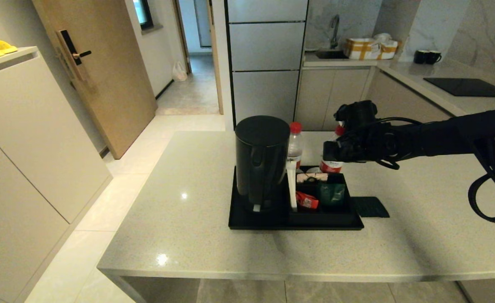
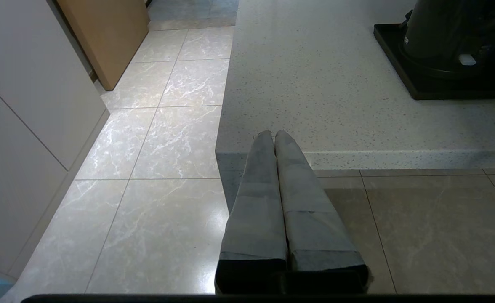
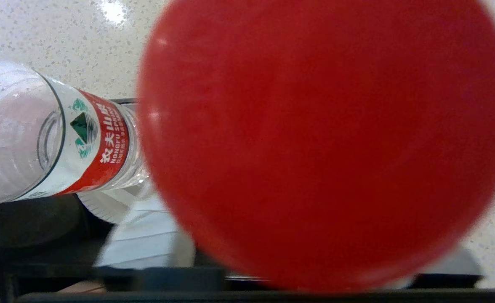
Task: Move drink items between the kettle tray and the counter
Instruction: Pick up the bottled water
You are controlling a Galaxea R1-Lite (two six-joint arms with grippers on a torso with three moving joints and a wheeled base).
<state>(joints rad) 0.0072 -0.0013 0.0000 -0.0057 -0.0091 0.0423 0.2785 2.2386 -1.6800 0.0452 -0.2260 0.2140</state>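
The left gripper (image 2: 271, 134), fingers pressed together, is seen only in its wrist view, off the counter (image 1: 197, 219) edge. At frame centre, the kettle (image 1: 261, 162) and one water bottle (image 1: 295, 145) stand on the kettle tray (image 1: 247, 221). Right of centre, the right gripper (image 1: 336, 147) is placed over the second bottle (image 1: 331, 166); its fingers are partly open, though whether they are moving cannot be told. The red cap (image 3: 327, 139) fills the right wrist view.

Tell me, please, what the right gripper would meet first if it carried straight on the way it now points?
Most likely the red cap of the nearer water bottle on the kettle tray: it fills the right wrist view dead ahead. The right gripper sits at it in the head view, though whether they touch is unclear.
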